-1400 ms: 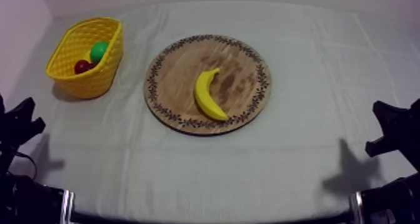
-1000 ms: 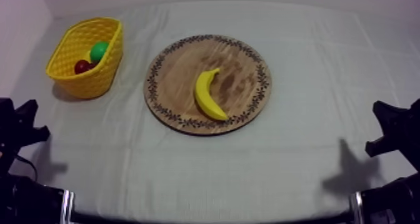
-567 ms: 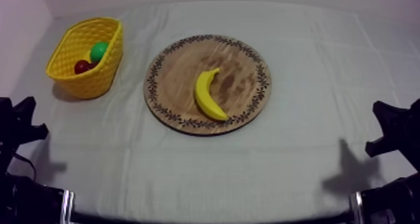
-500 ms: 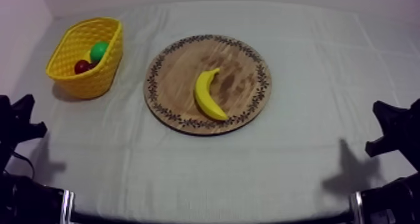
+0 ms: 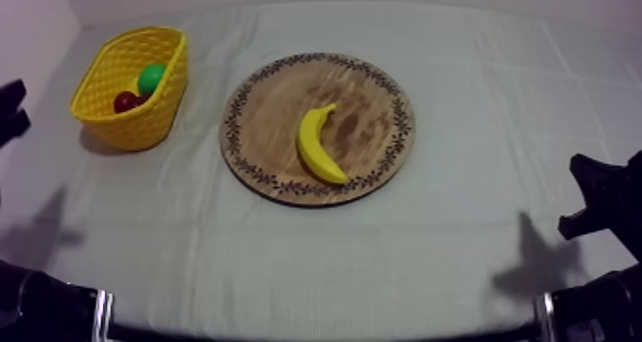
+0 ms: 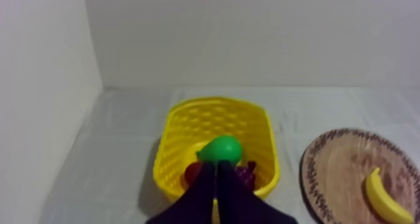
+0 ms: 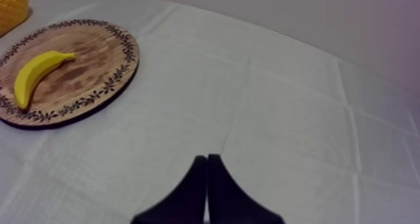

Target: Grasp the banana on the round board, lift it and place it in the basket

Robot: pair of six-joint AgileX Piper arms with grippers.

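Top view, L to R: left end effector [image 5: 10,112] is up at the table's [image 5: 287,269] left edge, near the yellow basket [image 5: 143,121]. In left wrist view its fingers lie pressed together in a narrow wedge w/ nothing gripped, in front of the basket's near wall. The basket holds a green fruit [image 5: 151,78] & a small red fruit [image 5: 124,101], side by side. Next, close to the basket but not touching, is the round wooden board [image 5: 373,88] w/ dark patterned rim, approx mid-table. The banana [image 5: 315,145] lies flat on the board's near half, a bit L of centre. Its long axis runs far-to-near w/ a slight slant. Thin stem end points far-right, the other end near-right, close to the rim. Its curved back bulges toward the basket side. Far R: right end effector [image 5: 597,198] is low at the table's right edge, well apart from the board. In right wrist view its fingers are closed together, a narrow wedge over bare cloth.
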